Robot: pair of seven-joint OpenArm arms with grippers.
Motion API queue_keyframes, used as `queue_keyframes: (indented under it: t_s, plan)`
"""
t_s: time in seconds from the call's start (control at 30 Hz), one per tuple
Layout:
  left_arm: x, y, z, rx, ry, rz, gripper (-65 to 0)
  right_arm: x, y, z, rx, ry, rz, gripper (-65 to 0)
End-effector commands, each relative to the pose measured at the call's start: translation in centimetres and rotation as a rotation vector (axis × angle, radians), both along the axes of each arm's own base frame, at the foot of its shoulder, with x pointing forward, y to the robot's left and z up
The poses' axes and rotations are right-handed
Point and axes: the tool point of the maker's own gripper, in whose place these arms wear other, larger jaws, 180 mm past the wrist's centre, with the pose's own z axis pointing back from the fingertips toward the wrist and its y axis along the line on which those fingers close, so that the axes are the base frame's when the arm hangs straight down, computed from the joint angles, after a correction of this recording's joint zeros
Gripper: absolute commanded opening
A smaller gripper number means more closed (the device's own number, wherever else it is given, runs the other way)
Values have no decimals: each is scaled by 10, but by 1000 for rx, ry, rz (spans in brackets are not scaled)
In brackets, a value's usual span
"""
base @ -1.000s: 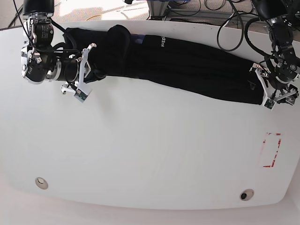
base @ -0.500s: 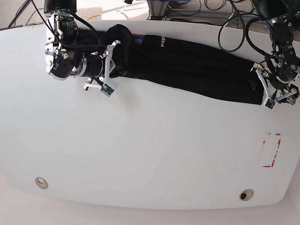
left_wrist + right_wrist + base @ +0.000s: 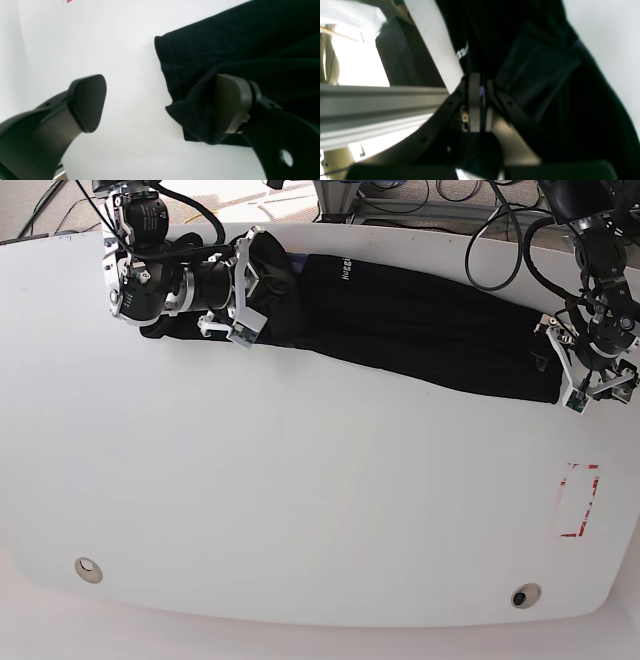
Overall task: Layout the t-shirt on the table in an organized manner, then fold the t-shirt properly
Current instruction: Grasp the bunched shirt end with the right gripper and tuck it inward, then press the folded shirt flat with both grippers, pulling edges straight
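T-shirt (image 3: 420,325) lies bunched into a long dark band along the far edge of the table (image 3: 300,510), long axis running side to side, dropping slightly toward the left arm's end. Right gripper (image 3: 480,92): jaws pressed nearly together, with a sliver of purplish cloth showing between them, so it looks clamped on the neck-label area of the shirt; white lettering (image 3: 462,52) sits just beyond the tips. In the base view that gripper (image 3: 243,285) is at the collar end, pointing along the band, cloth humped up around it. Left gripper (image 3: 160,105): jaws spread wide, holding nothing. One finger pad (image 3: 87,100) is over bare table, the other pad (image 3: 232,102) hangs over a raised fold at the shirt's corner (image 3: 190,125). So the hem end lies to one side of the left claw, not between the pads. In the base view the left gripper (image 3: 585,370) sits just past the band's end. Judgement: each arm owns its nearer end; next move hinges on the left claw shifting sideways along the shirt's axis to straddle the hem corner.
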Motion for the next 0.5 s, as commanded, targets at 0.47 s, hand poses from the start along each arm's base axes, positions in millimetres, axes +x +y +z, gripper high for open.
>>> queue_keyframes:
  t_s: [0.47]
  plan:
    - [11,1,21,19,-65,-14,0,71,-46,48,6,-206,-141,-629]
